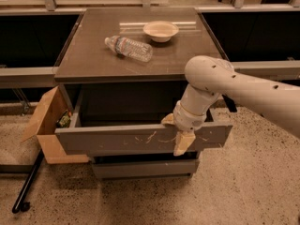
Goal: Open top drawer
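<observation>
The top drawer (112, 142) is a wide grey handleless front with whitish scratches, pulled well out from the brown cabinet (89, 60). Its dark inside shows behind the front. My gripper (177, 132) sits on the drawer front's top edge, right of the middle. One tan finger (183, 143) hangs down in front of the panel and the other lies behind the edge, and the half-open gripper is closing on the front. My white arm (243, 86) reaches in from the right.
A clear plastic bottle (129, 48) lies on the cabinet top and a beige bowl (161, 30) stands behind it. A narrower grey drawer (140, 168) is below. An open cardboard box (47, 125) stands at the left, with a black pole (28, 184) on the speckled floor.
</observation>
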Available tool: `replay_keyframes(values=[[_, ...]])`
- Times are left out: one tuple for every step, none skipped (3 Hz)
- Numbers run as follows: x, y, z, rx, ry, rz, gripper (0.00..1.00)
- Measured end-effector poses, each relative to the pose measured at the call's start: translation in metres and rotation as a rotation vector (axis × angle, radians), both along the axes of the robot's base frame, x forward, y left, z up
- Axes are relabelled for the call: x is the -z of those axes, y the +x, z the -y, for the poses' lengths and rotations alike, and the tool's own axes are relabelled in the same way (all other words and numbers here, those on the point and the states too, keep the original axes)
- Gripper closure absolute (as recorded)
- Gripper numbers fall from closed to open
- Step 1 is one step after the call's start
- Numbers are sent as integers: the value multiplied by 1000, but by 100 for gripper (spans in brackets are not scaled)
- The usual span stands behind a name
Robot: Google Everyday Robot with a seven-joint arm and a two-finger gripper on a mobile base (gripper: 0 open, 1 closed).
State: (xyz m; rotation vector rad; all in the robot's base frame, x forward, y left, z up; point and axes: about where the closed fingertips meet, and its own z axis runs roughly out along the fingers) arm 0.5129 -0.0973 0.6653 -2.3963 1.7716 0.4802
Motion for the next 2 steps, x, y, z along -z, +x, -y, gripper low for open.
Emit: replay_keyframes(values=[[-6,-2,1,-1,1,-2,72],[-13,-1,1,-1,1,-2,95]])
